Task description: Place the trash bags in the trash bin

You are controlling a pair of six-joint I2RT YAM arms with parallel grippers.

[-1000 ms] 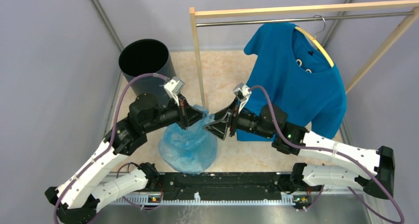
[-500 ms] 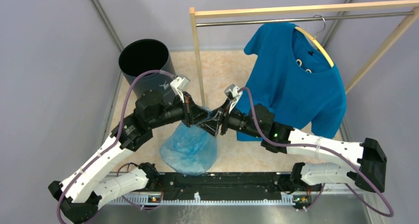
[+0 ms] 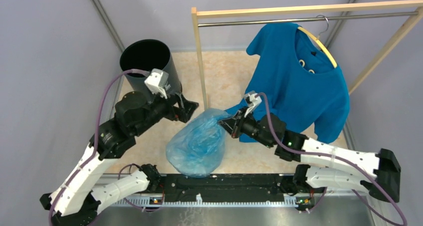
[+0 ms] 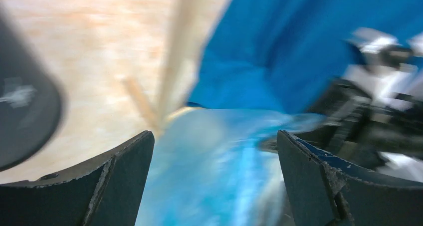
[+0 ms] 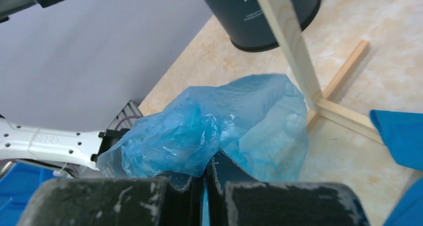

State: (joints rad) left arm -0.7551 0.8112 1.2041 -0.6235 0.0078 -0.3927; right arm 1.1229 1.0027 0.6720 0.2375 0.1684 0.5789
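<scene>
Your left fingers [image 3: 188, 106] let go: now wide open, empty, back near trash bin [image 3: 147, 61]. Right fingers [image 3: 227, 122] alone pinch trash bag [image 3: 197, 143] tight. Bag hangs beside bin, not inside yet.

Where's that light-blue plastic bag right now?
In the top view the bag is mid-frame between the two arms, pinched at its top by the right gripper, below-right of the bin and by the wooden post.
</scene>
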